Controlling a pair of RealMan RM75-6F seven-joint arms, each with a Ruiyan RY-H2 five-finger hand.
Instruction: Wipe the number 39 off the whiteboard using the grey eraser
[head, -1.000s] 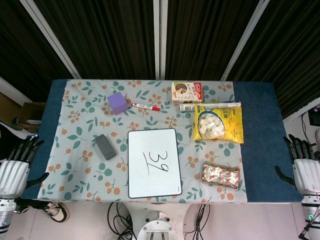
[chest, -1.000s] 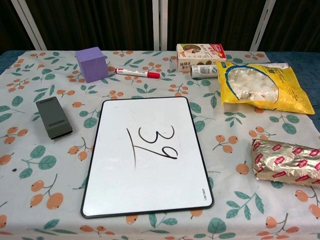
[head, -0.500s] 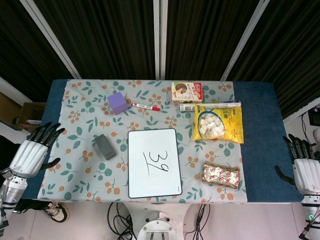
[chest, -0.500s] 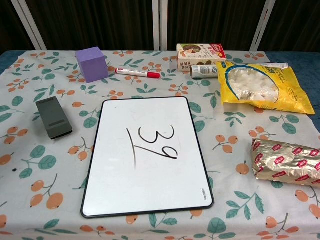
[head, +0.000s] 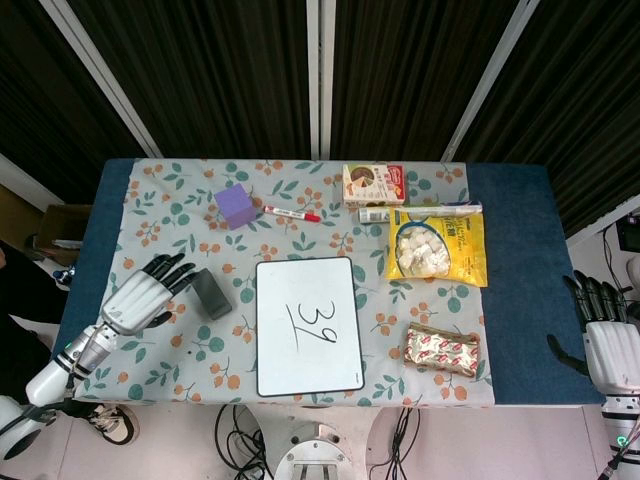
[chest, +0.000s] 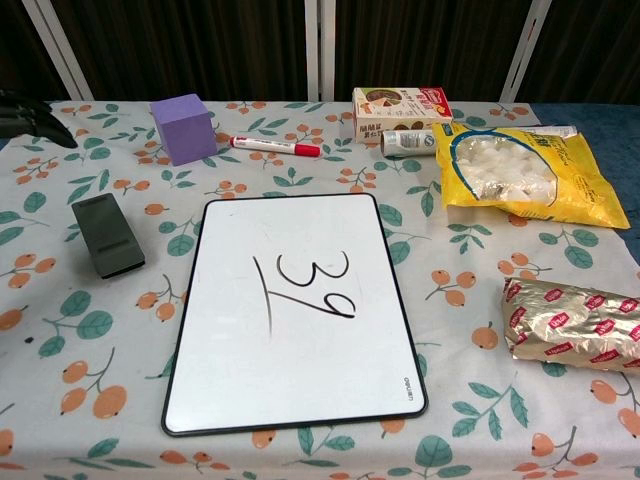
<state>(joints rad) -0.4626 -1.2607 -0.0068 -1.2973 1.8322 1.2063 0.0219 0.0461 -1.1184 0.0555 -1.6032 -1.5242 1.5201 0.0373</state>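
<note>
The whiteboard (head: 308, 325) (chest: 293, 311) lies in the middle of the floral cloth with "39" (head: 313, 323) (chest: 312, 284) written on it in black. The grey eraser (head: 212, 293) (chest: 107, 235) lies flat to the board's left. My left hand (head: 143, 291) hovers just left of the eraser, fingers spread and holding nothing; only its dark fingertips (chest: 25, 113) show at the chest view's left edge. My right hand (head: 606, 335) hangs open off the table's right edge, seen only in the head view.
At the back lie a purple cube (head: 236, 206), a red marker (head: 291, 213), a snack box (head: 373, 184) and a tube (head: 420, 212). A yellow bag (head: 436, 247) and a foil packet (head: 442, 349) lie right of the board.
My left hand has moved from beyond the table's left edge in over the cloth, arriving beside the eraser. The right hand has barely moved.
</note>
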